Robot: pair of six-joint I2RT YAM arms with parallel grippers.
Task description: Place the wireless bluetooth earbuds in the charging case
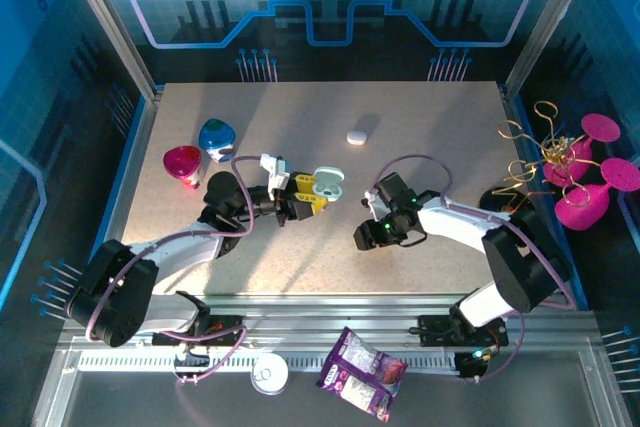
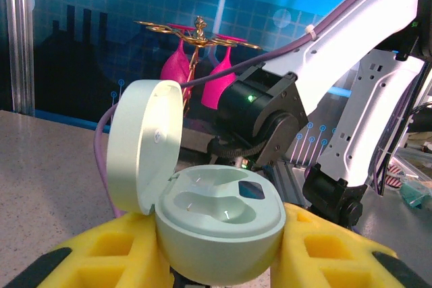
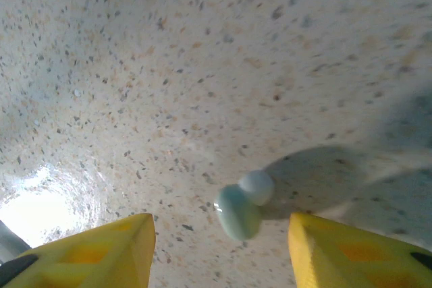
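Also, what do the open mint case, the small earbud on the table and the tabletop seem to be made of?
Mint case: likely moulded plastic, satin, soft highlights.
Earbud: probably glossy plastic, pale mint; blurred.
Tabletop: speckled beige, stone-look laminate or composite; glare spot suggests a smooth finish.

The left arm reaches in from the near left corner, and its claw (image 1: 314, 195) holds an open mint case (image 1: 328, 185) near the middle of the speckled worktop (image 1: 440, 127). The right claw (image 1: 363, 238) points down at the worktop just beside it, apart from the case. A white case (image 1: 358, 135) lies farther back. A blue cup (image 1: 217, 137) and a pink cup (image 1: 183, 163) stand close together at the left.
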